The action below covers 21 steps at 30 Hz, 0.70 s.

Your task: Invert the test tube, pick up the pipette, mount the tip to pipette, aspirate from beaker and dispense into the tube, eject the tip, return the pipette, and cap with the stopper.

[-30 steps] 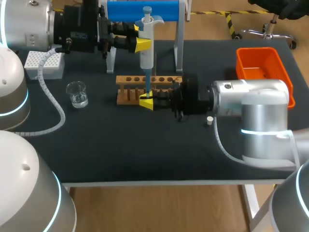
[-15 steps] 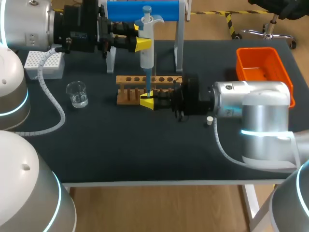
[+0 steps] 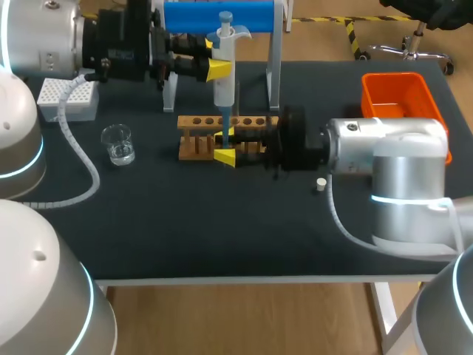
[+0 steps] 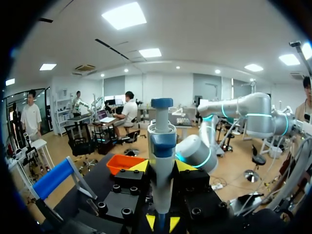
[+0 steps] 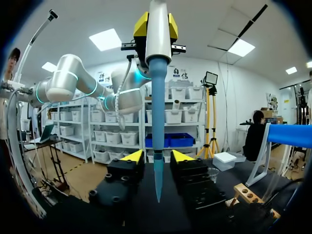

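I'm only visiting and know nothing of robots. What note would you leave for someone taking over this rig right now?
Left gripper: shut on the pipette, blue tip mounted.
Right gripper: open, fingers either side of the blue tip, at the rack.
Beaker and stopper: on the table.
Test tube: cannot make out.
Done: pickup, tip. Dispensing unconfirmed.
Left: eject tip, return pipette, cap.

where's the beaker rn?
Head view, left side: the beaker stands in front of the white tip box, left of the wooden rack.
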Motion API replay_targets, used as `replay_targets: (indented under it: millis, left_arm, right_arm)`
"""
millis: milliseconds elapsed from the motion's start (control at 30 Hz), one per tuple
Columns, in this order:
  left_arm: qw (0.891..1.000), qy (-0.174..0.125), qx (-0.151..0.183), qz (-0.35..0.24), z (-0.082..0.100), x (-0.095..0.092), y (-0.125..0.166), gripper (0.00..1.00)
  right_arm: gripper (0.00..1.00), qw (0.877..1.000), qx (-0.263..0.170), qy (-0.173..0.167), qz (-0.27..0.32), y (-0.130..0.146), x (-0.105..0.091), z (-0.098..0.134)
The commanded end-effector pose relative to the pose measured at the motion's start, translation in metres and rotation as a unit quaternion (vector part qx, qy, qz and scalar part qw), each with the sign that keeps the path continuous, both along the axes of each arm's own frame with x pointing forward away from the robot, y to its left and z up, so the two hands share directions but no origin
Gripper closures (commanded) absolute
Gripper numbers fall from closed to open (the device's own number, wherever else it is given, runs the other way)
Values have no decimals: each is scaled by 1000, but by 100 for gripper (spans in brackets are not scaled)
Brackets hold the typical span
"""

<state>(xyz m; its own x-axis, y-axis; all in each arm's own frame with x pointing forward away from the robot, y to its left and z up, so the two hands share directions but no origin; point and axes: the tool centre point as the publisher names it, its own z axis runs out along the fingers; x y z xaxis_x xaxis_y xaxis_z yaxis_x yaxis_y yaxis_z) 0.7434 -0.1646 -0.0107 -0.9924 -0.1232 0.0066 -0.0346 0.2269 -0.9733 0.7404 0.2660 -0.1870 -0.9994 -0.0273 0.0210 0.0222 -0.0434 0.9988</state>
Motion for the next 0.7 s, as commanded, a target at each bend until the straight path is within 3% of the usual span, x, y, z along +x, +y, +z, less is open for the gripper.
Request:
replay_targets:
  millis: [33, 200, 333, 700]
  left_arm:
    - [1000, -1, -1, 0, -1, 0, 0, 100]
    - [1000, -1, -1, 0, -1, 0, 0, 100]
    - [1000, -1, -1, 0, -1, 0, 0, 100]
    - [1000, -1, -1, 0, -1, 0, 0, 100]
  right_arm:
    - [0, 1000, -4, -2, 5, -9, -3, -6]
    - [0, 1000, -13, -8, 10, -38, -2, -24]
    - [0, 999, -32, 10, 9, -74, -2, -44]
    - [0, 999, -32, 10, 9, -74, -2, -44]
